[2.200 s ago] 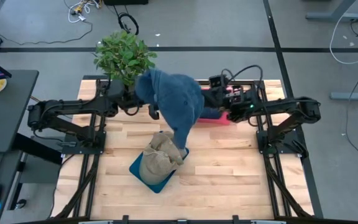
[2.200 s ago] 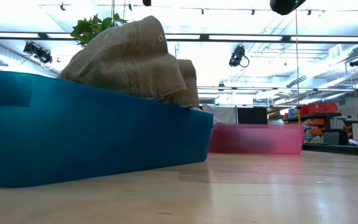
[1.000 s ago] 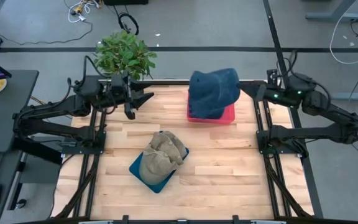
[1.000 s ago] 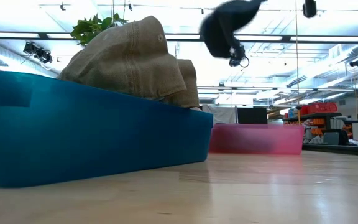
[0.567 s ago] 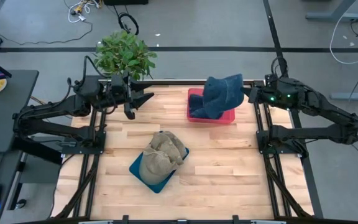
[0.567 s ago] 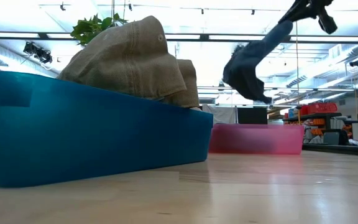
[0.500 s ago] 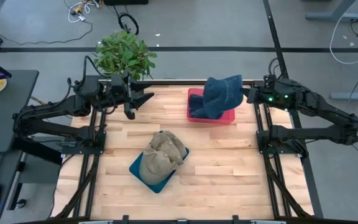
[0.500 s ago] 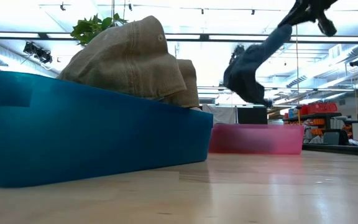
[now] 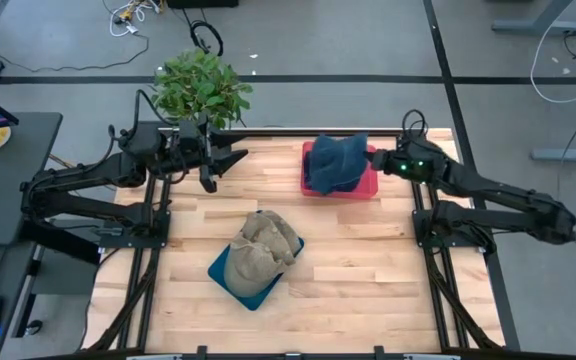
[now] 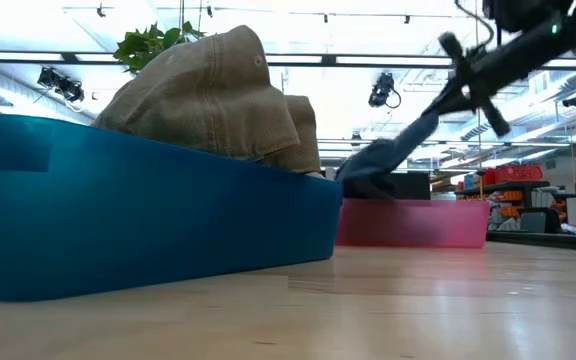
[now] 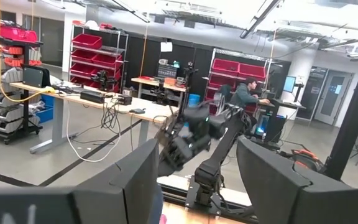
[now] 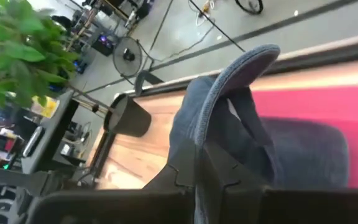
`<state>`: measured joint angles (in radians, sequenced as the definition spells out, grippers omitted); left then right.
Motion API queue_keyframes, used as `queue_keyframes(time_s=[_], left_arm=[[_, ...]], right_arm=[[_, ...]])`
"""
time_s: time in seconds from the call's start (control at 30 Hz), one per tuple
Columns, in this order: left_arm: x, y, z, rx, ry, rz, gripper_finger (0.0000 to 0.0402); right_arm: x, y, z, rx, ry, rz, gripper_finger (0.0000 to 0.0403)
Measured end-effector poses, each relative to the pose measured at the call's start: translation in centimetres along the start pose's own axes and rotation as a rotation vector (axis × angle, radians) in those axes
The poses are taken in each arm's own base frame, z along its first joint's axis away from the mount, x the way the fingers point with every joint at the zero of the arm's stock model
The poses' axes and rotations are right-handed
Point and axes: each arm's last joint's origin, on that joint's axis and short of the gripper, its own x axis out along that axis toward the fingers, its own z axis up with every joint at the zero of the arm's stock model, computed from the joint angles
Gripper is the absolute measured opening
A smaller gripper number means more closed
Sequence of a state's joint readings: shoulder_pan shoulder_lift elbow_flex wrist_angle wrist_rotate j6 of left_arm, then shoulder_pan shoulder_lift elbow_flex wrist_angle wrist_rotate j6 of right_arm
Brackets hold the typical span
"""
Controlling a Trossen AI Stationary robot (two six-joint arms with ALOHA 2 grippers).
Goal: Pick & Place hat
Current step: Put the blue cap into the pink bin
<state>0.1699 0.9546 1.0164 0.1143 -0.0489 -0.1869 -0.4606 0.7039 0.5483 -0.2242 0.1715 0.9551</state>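
— Any lettering coming through on any view?

— Nothing legible. In the left wrist view a white sheet (image 11: 166, 46) hangs at upper centre, but whatever is on it can't be made out.

— The bins, the hats?

— No readable labels, brands or numbers anywhere.

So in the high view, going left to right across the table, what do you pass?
Left gripper, open and empty, up by the potted plant → tan hat in the blue bin → blue hat hanging into the pink bin → right gripper, shut on the blue hat.
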Motion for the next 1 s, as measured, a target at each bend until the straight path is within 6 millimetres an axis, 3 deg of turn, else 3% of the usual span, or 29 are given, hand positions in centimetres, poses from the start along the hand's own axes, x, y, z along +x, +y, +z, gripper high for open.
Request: queue_keyframes(time_s=[0.27,0.57,1.0], left_arm=[[0.0,-0.3,0.0,-0.007,0.002,-0.013,0.022],[0.0,-0.5,-0.1,-0.015,0.005,-0.025,0.022],[0.0,-0.5,-0.1,-0.016,0.005,-0.024,0.022]], right_arm=[[1.5,-3.5,-2.2,0.06,0.017,-0.068,0.0006],[1.7,-3.1,-1.7,0.064,-0.128,0.016,0.0007],[1.7,-3.5,-1.8,-0.164,-0.136,-0.053,0.0008]])
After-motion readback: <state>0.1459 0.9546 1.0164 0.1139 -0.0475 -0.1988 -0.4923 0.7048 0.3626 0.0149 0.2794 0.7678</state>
